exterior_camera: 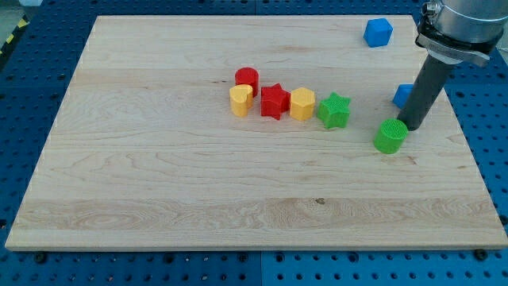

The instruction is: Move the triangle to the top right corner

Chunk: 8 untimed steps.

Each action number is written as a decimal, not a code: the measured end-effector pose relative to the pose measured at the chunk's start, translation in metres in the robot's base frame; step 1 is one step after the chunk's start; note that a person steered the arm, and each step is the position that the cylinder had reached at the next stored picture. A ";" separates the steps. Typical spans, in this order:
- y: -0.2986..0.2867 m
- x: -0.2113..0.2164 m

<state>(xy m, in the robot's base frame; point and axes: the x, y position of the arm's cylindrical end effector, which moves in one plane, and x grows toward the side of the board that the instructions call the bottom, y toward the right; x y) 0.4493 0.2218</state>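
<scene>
My tip (pixel 413 125) held nothing, touching the green block (pixel 390 136); the blue block (pixel 404 95), perhaps the triangle, sat just behind.

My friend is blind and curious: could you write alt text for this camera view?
A dark rod's tip rests on a wooden board beside a green cylinder, partly hiding a blue block. Mid-board sit a red cylinder, yellow heart, red star, yellow hexagon and green star; a blue cube lies top right.
</scene>
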 end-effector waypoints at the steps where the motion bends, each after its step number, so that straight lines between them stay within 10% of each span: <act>1: 0.020 -0.017; 8: -0.014 -0.157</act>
<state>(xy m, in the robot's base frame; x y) 0.2923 0.2082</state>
